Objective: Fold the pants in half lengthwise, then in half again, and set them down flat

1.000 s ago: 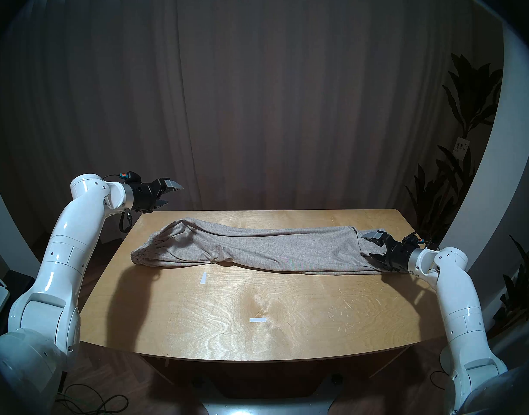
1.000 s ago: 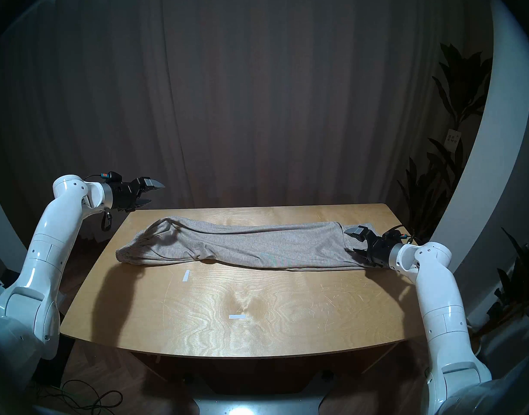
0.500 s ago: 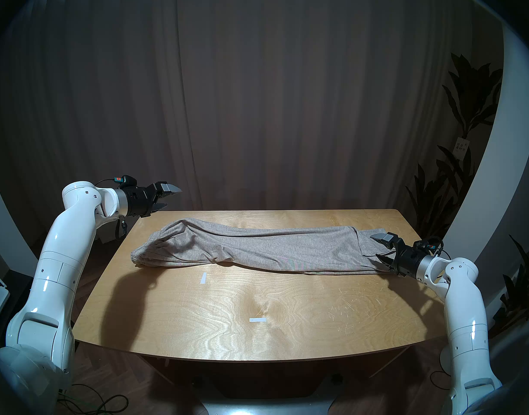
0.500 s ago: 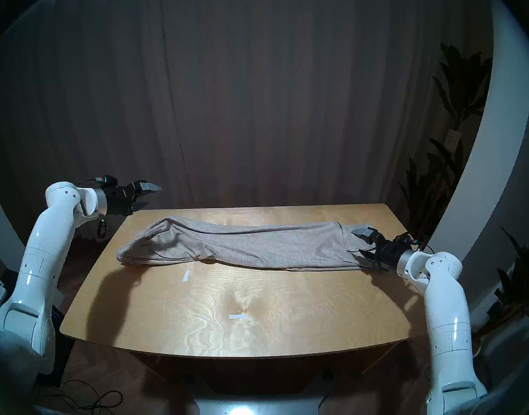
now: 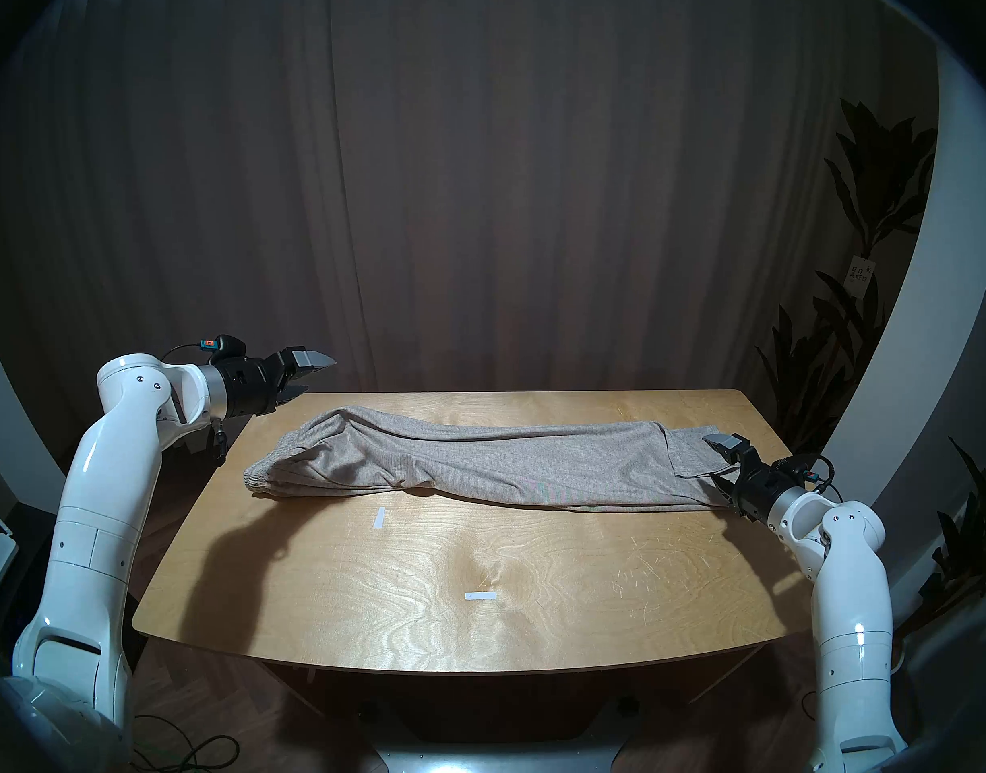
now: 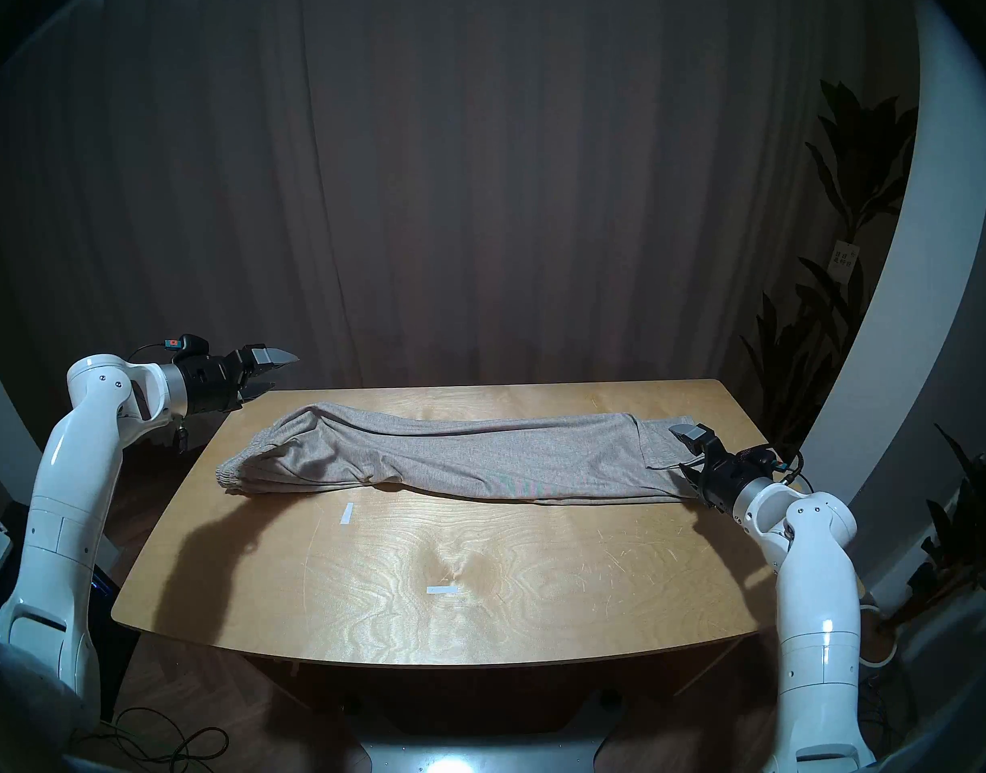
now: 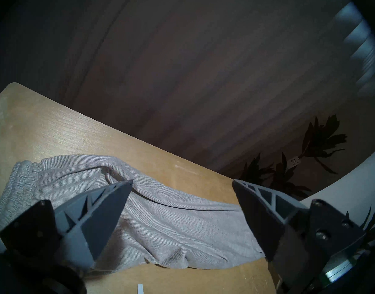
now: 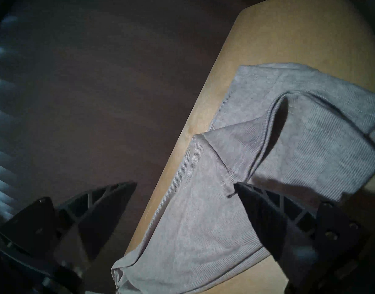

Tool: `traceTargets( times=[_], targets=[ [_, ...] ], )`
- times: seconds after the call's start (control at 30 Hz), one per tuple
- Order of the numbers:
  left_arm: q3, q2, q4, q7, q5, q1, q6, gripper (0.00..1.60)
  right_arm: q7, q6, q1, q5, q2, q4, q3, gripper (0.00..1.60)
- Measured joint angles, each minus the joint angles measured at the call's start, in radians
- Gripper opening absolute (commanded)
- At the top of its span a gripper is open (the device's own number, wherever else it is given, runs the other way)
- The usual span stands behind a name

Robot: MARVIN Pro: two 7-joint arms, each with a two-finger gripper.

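Pants (image 5: 479, 465) folded lengthwise, between the empty, spread jaws of left gripper (image 5: 306, 375) and right gripper (image 5: 722, 462).

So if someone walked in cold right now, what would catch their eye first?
The long heather-grey knit sweatpants stretched across the far half of the pale plywood table, waistband toward the robot's left. Next, the two grippers at either end: the left gripper open above the far left corner, the right gripper open at the leg hems. Neither holds fabric.
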Motion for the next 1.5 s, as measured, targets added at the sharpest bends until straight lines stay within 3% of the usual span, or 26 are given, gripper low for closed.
traceTargets(
  times=[0.33, 0.8, 1.13, 1.5],
  targets=[
    [-0.088, -0.049, -0.124, 0.111, -0.046, 0.097, -0.016, 1.60, -0.182, -0.115, 0.048, -0.039, -0.068, -0.024, -0.009, 1.60],
    [-0.185, -0.166, -0.278, 0.385, -0.126, 0.185, -0.061, 1.60, -0.478, -0.189, 0.129, -0.034, -0.152, -0.031, 0.004, 1.60],
    [-0.200, -0.227, -0.321, 0.546, -0.185, 0.186, -0.078, 1.60, -0.524, -0.226, 0.177, -0.016, -0.176, -0.019, 0.010, 1.60],
    [-0.206, -0.259, -0.333, 0.655, -0.241, 0.173, -0.080, 1.60, -0.521, -0.247, 0.216, -0.035, -0.168, 0.066, -0.019, 1.60]
  ],
)
